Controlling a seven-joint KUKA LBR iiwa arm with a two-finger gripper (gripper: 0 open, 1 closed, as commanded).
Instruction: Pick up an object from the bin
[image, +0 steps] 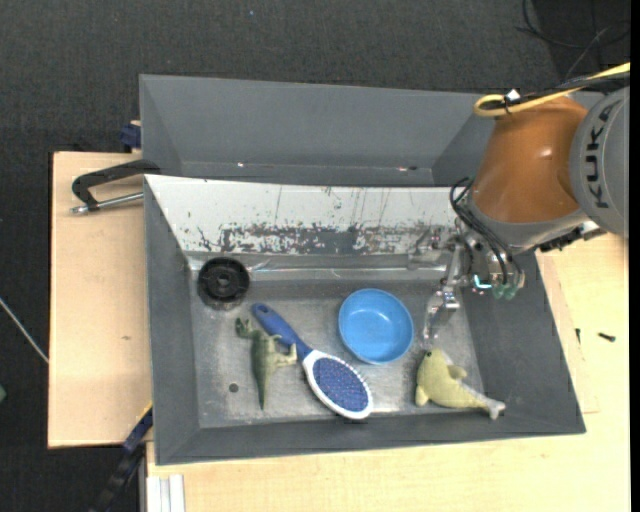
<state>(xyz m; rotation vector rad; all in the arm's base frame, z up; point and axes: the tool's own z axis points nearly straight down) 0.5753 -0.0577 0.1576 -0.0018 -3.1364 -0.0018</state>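
Overhead, the orange-covered wrist of the arm reaches into the grey metal bin (170, 330) from the right, its end effector (440, 308) lowered near the bin's right wall, about midway between the back and front walls. Whether the end effector is released or clenched cannot be told from this angle, and nothing can be made out in its grip. Its tip hangs over bare bin floor, just beside the right rim of a round blue bowl (375, 325) standing upright. A pale yellow-green soft toy (452, 386), shaped like a whale or seal, lies just toward the front of the bin from the tip, apart from it, in the front right corner. Left of the bowl, a blue-and-white hairbrush (318, 368) lies slantwise beside a green toy dinosaur (262, 356). A black round object (222, 281) sits near the back left corner, well apart from the end effector.
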